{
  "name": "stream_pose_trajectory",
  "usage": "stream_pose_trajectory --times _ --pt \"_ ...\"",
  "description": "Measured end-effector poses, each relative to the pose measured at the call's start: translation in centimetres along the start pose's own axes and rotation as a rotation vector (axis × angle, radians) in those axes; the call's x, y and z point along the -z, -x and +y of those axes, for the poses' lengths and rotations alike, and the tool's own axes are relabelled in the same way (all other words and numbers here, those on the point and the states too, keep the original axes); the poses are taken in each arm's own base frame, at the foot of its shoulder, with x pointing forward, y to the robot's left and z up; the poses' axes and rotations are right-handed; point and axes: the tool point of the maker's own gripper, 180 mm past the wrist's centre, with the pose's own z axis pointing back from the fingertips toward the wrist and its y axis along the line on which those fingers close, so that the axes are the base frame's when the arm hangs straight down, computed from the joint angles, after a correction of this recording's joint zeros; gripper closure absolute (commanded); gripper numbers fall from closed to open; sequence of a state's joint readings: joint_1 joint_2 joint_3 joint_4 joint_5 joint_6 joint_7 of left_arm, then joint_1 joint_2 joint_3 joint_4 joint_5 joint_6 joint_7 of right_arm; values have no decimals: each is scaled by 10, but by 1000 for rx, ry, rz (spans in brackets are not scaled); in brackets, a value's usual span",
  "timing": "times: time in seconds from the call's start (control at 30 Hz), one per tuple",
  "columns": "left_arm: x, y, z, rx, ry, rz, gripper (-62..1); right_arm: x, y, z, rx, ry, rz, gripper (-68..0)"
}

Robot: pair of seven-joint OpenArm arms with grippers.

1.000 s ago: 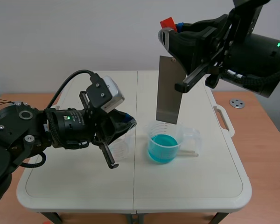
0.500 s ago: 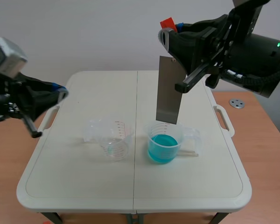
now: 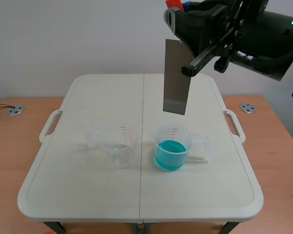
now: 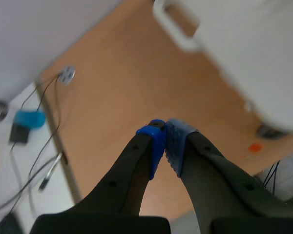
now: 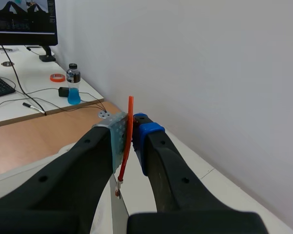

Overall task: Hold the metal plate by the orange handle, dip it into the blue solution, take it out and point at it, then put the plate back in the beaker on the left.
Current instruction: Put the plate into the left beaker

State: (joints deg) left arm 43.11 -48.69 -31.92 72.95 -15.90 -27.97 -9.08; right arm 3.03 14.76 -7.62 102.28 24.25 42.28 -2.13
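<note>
Right pincer (image 5: 132, 134) gripped orange handle (image 5: 130, 114), grey metal plate (image 3: 177, 78) hung above beaker of blue solution (image 3: 171, 148), left pincer (image 4: 164, 139) closed empty; next likely: lower into left-hand clear beaker (image 3: 118, 144).

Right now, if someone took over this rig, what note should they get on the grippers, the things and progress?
The right gripper is shut on the orange handle; the metal plate hangs upright above the blue-solution beaker, clear of it.
The left gripper is shut on nothing, off beside the table, out of the scene view.
The left beaker stands on the table beside the blue one, no plate in it.
Done: the plate is out of the solution; a second ago the left gripper was by the left beaker, probably pointing, and has since withdrawn.
Left: set the plate in the left beaker and release.
</note>
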Motion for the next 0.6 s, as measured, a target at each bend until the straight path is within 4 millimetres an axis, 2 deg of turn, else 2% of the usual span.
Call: stream_pose_trajectory --times 0.07,0.17,0.27,0.47,0.6 --pt "-12 32 -7 -19 2 89 -15 4 -3 3 -6 -17 -5 -11" --pt "-33 78 -29 -77 31 210 -15 10 -5 7 -16 -36 -4 -11" --pt "-53 115 -53 -126 44 298 -15 16 -10 12 -24 -63 -18 -11" --pt "-74 160 -133 -183 168 418 -15 29 -17 21 -26 -89 -35 -11" --pt "-83 175 -195 -211 307 473 -15 39 -20 30 -5 -103 -47 -11"
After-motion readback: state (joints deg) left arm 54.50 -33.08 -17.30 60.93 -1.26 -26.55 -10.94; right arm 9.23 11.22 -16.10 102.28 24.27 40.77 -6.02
